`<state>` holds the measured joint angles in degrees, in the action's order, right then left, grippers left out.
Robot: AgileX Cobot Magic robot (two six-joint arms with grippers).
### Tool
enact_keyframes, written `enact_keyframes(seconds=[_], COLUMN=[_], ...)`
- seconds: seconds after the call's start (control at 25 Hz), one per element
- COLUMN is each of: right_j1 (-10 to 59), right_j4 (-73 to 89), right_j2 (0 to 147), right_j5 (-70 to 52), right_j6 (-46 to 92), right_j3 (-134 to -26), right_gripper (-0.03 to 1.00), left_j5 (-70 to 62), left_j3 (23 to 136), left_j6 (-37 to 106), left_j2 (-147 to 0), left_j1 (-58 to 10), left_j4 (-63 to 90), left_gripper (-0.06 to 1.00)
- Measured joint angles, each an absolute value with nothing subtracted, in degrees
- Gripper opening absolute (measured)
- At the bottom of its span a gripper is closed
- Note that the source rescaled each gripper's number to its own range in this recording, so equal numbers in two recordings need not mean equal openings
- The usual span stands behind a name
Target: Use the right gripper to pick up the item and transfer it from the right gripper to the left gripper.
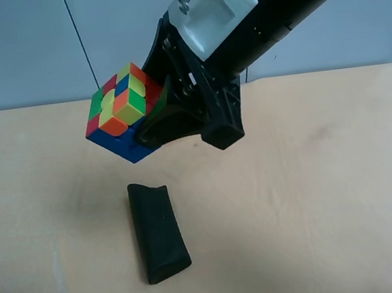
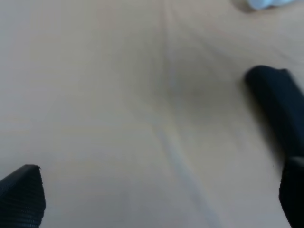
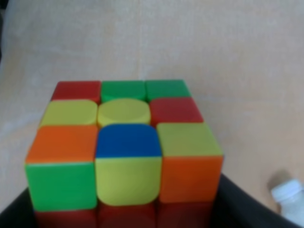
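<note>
Cube [image 1: 125, 112] is up in the air over the table [image 1: 332, 193], tilted on a corner and pinched in the right gripper [image 1: 154, 105], whose broad black fingers are clamped on opposite sides of it. The right wrist view looks down at a slant over its coloured face to bare table far beneath. The left gripper [image 2: 156, 194] has its fingers spread wide with nothing between them. Its camera sees only tabletop, one end of the black pouch [image 2: 275, 104] and a sliver of the white bottle [image 2: 266, 4], so I'd say it is not yet lined up with the cube. How far off it is, I cannot tell. What worries me is the handover itself. The right fingers cover a good share of a small object, leaving little free surface for the other pair, so the wedge fingers could knock against the right ones or catch only a corner. A cube like this has layers that turn, and a squeeze across a skewed grip might twist them and let it slide out. If the right fingers let go before the left ones have truly bitten, it drops, probably near the pouch, and bounces or rolls.
</note>
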<state>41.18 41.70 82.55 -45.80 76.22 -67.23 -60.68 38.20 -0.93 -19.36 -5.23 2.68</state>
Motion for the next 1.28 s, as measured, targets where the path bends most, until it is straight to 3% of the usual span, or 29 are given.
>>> enact_keyframes(seconds=[0.48, 0.76, 1.28], right_j1=[41.2, 41.2, 41.5], right_j4=[41.9, 42.2, 43.4], right_j2=[83.7, 88.0, 90.1], right_j5=[-44.5, -44.2, -42.7], right_j6=[79.3, 79.3, 79.3], right_j3=[-67.2, -67.2, -67.2], right_gripper=[0.01, 0.01, 0.01], left_j5=[-66.7, -69.1, -67.6], left_j3=[54.9, 59.1, 59.8], left_j6=[4.3, 4.5, 4.5], left_j2=[-45.9, -51.4, -58.0], left_j1=[-8.7, -12.8, -13.2], left_j4=[22.0, 27.5, 36.4], left_gripper=[1.00, 1.00, 1.00])
